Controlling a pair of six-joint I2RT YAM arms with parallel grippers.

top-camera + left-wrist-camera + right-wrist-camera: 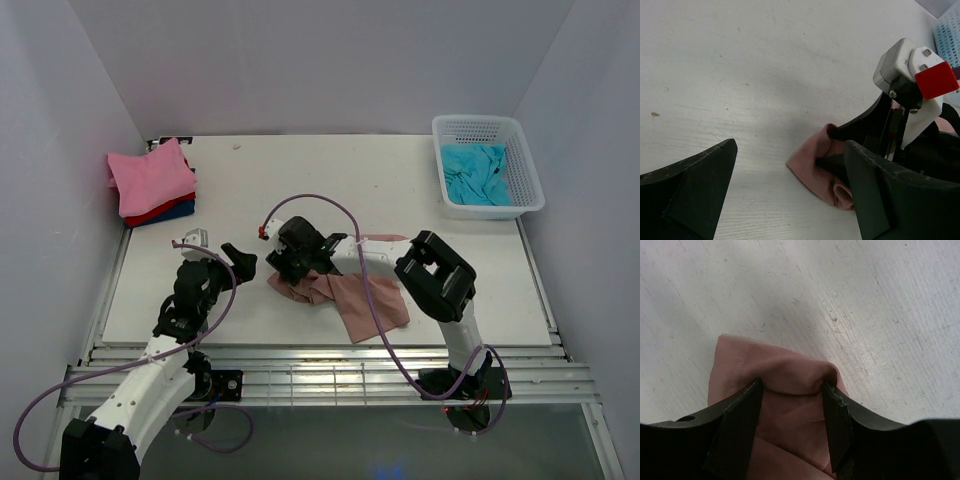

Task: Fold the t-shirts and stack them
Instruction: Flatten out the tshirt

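Far right on the table (330, 170): basket (530, 190) with a turquoise shirt (475, 172) inside. Far left: folded stack (150, 180), pink over red over blue. Mid-table, well apart from both: rose shirt (370, 300), crumpled, left end bunched, a flatter flap toward the near edge. Partly hidden under the right arm (440, 275). Right gripper (792, 390) closing on a raised ridge of that left end between wide-set fingers. Left gripper (790, 147) just beside, spread wide, holding nothing.
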